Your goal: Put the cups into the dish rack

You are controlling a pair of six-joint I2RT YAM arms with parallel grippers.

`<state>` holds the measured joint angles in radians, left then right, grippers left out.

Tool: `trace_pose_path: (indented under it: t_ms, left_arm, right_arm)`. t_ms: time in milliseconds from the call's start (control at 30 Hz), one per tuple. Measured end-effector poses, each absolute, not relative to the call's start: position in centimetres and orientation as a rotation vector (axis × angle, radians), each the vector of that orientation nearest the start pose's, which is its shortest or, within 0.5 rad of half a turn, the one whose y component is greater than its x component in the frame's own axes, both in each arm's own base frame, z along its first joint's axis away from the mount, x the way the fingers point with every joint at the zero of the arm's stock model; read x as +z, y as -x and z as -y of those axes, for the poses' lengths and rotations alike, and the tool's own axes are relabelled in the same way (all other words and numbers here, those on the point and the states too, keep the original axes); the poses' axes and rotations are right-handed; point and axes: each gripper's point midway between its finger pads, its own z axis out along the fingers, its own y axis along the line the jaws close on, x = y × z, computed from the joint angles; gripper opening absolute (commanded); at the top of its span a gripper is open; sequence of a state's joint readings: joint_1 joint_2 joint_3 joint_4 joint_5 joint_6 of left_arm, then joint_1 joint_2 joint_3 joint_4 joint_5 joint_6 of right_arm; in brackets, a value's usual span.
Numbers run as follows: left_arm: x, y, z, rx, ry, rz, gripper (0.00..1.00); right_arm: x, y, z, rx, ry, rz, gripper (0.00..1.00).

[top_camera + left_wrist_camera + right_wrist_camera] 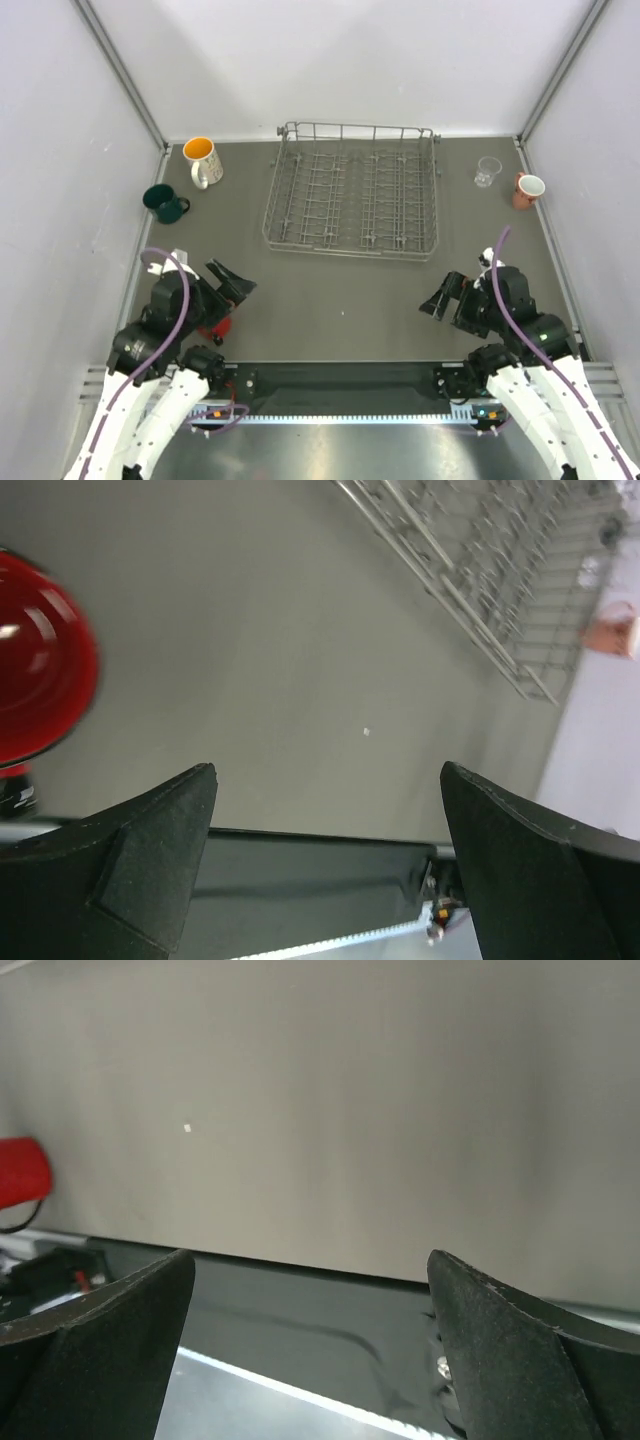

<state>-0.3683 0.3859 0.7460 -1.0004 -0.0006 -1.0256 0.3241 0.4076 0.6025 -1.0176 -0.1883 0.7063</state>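
Observation:
The grey wire dish rack [352,190] stands at the back centre, with no cup in it. The white speckled mug with orange inside [201,160] and the dark green mug [163,203] are at the far left. The clear glass [487,172] and the salmon-pink mug [527,189] are at the far right. The red mug [215,328] lies near the left arm, partly hidden; it also shows in the left wrist view [40,675] and the right wrist view [20,1172]. My left gripper [232,283] [328,772] is open and empty. My right gripper [440,297] [310,1257] is open and empty.
White walls close in the table on the left, back and right. A dark mounting plate [340,380] with a light strip runs along the near edge between the arm bases. The rack [480,570] and the salmon-pink mug [612,630] show far off in the left wrist view.

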Motion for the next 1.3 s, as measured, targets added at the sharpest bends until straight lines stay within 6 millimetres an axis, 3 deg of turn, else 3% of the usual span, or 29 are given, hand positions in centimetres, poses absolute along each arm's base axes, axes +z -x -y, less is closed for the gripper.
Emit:
trace_pose_path:
  t_ms: [167,400,533,633,767,900,1067,1167,1300]
  left_arm:
    - [20.1,-13.9,6.4,-0.575,0.901,-2.167,0.98]
    - [21.8,-12.6,5.3,-0.657,0.883,-2.012,0.96]
    - [20.4,-13.1,6.1,-0.591,0.828,-2.147,0.93]
    - [18.4,-13.7,5.6,-0.388,0.817,-2.324,0.87]
    - [17.7,-14.8,4.4,-0.141,0.797,-2.455,0.79]
    - [18.2,-16.7,3.6,0.005,0.790,-2.469,0.74]
    - [17.5,-17.2,3.0,0.085,0.848,-2.465,0.64]
    - [16.0,-17.1,2.9,0.115,0.897,-2.477,0.55]
    - [13.9,-16.5,2.4,0.183,0.924,-2.496,0.55]
  right_arm:
    - [14.2,-11.9,-9.1,0.594,-0.338,-2.468,1.00]
    - [13.3,-10.9,-9.6,0.623,-0.292,-2.521,1.00]
    - [13.1,-10.5,-10.1,0.657,-0.265,-2.548,1.00]
    - [12.9,-10.3,-10.5,0.675,-0.224,-2.585,1.00]
    - [13.5,-10.7,-11.1,0.703,-0.173,-2.603,1.00]
    - [14.1,-11.4,-11.4,0.706,-0.148,-2.601,1.00]
    - [14.0,-11.9,-11.4,0.687,-0.140,-2.610,1.00]
    - [14.5,-12.3,-11.4,0.681,-0.128,-2.593,1.00]
    - [15.5,-13.0,-11.4,0.678,-0.110,-2.547,1.00]
